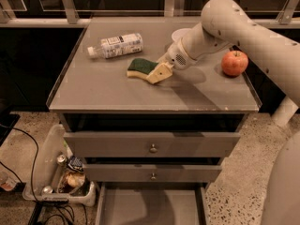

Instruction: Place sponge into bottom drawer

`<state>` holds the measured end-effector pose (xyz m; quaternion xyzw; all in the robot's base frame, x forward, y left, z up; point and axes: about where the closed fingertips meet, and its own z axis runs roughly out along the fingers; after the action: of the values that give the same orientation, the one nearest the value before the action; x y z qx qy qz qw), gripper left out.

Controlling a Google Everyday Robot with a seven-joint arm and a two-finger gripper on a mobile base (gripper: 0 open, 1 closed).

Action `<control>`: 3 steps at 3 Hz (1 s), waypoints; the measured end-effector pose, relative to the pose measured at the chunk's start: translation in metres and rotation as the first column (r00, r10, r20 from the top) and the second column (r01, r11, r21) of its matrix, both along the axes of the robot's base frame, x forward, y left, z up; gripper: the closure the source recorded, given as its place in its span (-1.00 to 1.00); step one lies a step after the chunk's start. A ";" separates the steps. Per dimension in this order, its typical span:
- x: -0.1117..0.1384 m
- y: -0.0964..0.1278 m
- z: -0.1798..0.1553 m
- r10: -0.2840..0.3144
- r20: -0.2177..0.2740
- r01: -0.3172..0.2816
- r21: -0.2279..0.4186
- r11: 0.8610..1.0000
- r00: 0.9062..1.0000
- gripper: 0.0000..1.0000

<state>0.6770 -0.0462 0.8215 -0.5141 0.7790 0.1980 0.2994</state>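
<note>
The sponge [139,67], pale yellow with a dark green top, lies on the grey cabinet top [103,88] near its middle. My gripper [158,72] reaches in from the right and sits at the sponge's right end, touching or overlapping it, low over the surface. The bottom drawer [150,206] stands pulled out at the foot of the cabinet, a shallow grey tray with a bare floor. The two upper drawers [152,144] with round knobs are closed.
A plastic bottle [115,45] lies on its side at the back left of the top. A red apple [234,63] sits at the right. A white round dish [180,33] is behind my arm. A bin of cans [61,175] and cables stand on the floor at the left.
</note>
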 end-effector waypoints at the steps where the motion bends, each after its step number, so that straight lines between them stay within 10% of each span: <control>1: 0.000 0.000 0.006 0.000 0.000 0.000 0.000 1.000 1.000 1.00; 3: -0.047 -0.040 0.029 0.018 0.039 -0.019 0.034 0.999 0.999 1.00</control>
<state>0.6303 -0.0865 0.8502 -0.5197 0.7649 0.2042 0.3212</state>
